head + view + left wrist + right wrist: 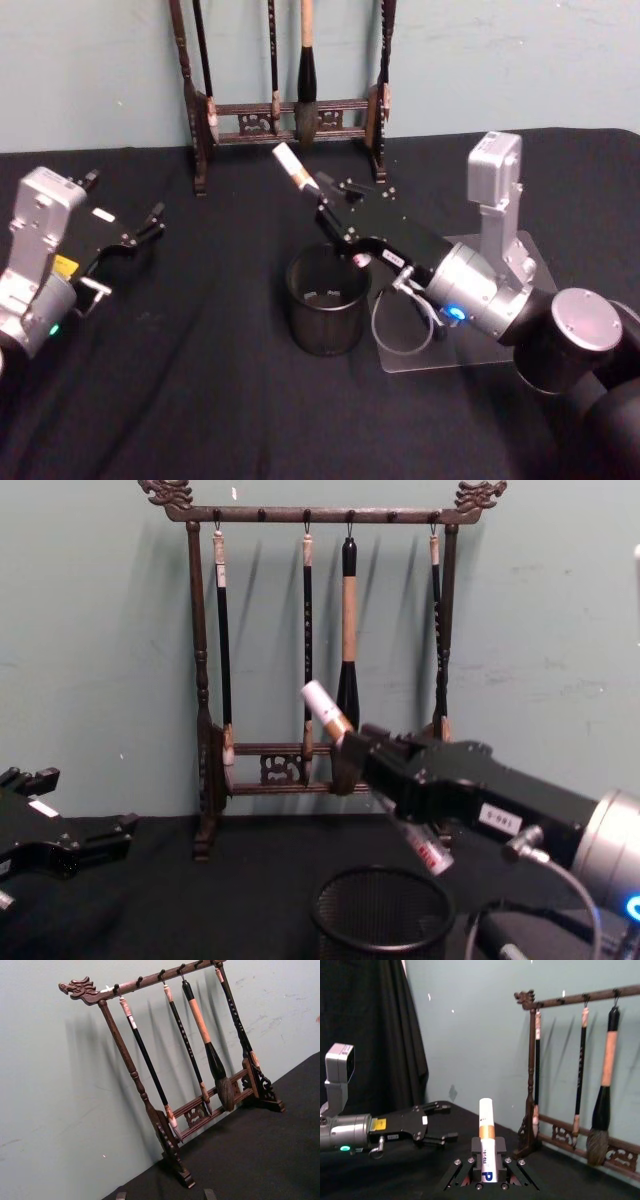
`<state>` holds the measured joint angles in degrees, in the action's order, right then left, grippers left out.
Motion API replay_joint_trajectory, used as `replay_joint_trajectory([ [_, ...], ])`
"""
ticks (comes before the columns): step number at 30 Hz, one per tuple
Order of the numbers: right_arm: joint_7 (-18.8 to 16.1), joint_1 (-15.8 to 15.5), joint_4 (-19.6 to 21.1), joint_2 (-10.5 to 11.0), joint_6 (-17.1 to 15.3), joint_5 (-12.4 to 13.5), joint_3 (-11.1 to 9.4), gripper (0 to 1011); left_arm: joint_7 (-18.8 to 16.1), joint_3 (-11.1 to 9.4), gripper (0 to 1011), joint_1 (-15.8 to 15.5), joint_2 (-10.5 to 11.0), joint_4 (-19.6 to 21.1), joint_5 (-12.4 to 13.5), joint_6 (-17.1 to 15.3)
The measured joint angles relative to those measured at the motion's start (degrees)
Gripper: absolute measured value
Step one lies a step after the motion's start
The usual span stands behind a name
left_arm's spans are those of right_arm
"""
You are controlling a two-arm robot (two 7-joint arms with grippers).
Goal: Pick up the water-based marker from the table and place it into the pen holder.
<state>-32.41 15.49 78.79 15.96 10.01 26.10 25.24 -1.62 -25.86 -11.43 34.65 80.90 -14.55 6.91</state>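
Note:
My right gripper (322, 196) is shut on the water-based marker (295, 166), a white barrel with an orange band and blue print (486, 1132). The marker is tilted, its white end pointing up and back toward the wall (325, 708). It hangs above the pen holder (327, 300), a round black mesh cup standing upright mid-table (382, 910). The holder looks to have nothing in it. Far off at the table's left, my left gripper (125, 197) is open and holds nothing (442, 1121).
A dark wooden brush rack (285, 110) with several hanging brushes stands against the back wall (200, 1105). A clear plastic sheet (480, 345) lies under my right arm, right of the holder. Black cloth covers the table.

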Motion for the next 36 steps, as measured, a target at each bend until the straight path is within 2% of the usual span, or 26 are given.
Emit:
replay_joint_trajectory([
  [13,0.3,0.9,-2.7,-0.5,-0.8,-0.2,2.2,161,0.0,0.0,1001,0.0,0.0,0.0,0.0,0.0],
  [20,1.2,0.9,-3.1,-0.6,-0.8,-1.2,2.6,161,0.0,0.0,1001,0.0,0.0,0.0,0.0,0.0],
  [29,1.2,0.9,-3.1,-0.6,-0.8,-1.1,2.5,161,0.0,0.0,1001,0.0,0.0,0.0,0.0,0.0],
  [36,1.1,0.9,-3.1,-0.6,-0.8,-1.0,2.5,358,0.0,0.0,1001,0.0,0.0,0.0,0.0,0.0],
])
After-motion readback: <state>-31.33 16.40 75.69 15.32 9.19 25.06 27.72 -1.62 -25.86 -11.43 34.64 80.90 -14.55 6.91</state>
